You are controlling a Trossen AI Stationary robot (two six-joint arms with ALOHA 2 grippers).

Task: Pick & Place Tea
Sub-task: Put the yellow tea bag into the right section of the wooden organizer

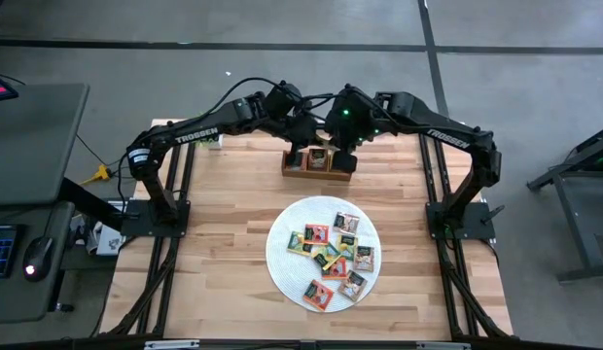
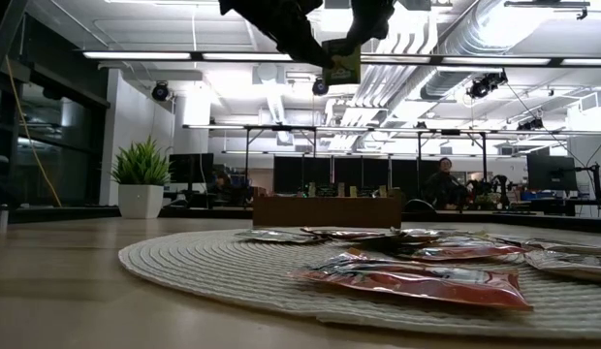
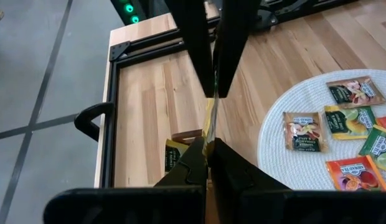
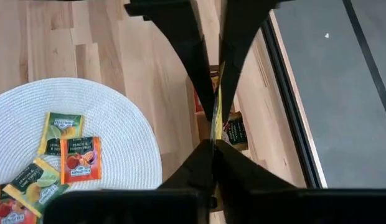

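One yellow-green tea packet [image 2: 341, 60] hangs in the air above the brown wooden tray [image 1: 319, 163] at the far side of the table. My left gripper [image 3: 207, 151] and my right gripper [image 4: 213, 148] are both shut on it, from opposite sides. Each wrist view shows the packet edge-on, with the other arm's fingers facing mine. Several more tea packets [image 1: 333, 255] in red, green, yellow and dark wrappers lie flat on the round white woven mat [image 1: 282, 243]. The tray holds some packets [image 4: 234, 132] standing in its compartments. My left gripper pinches one edge of the packet [image 3: 209, 132] between its two fingers, coming slanting down from the table's left. The packet is lifted clear above the tray and stands on edge. My right gripper pinches the opposite edge of the same packet [image 4: 217, 127] between its two fingers, slanting steeply down from the table's right. The packet spans the short gap between the two pairs of fingertips.
The mat with loose packets fills the table's middle, near side of the tray. Bare wood lies to the left and right of the mat. Black frame rails [image 3: 112, 124] run along the table's side edges. A desk with a keyboard [image 1: 5, 248] stands off the table's left.
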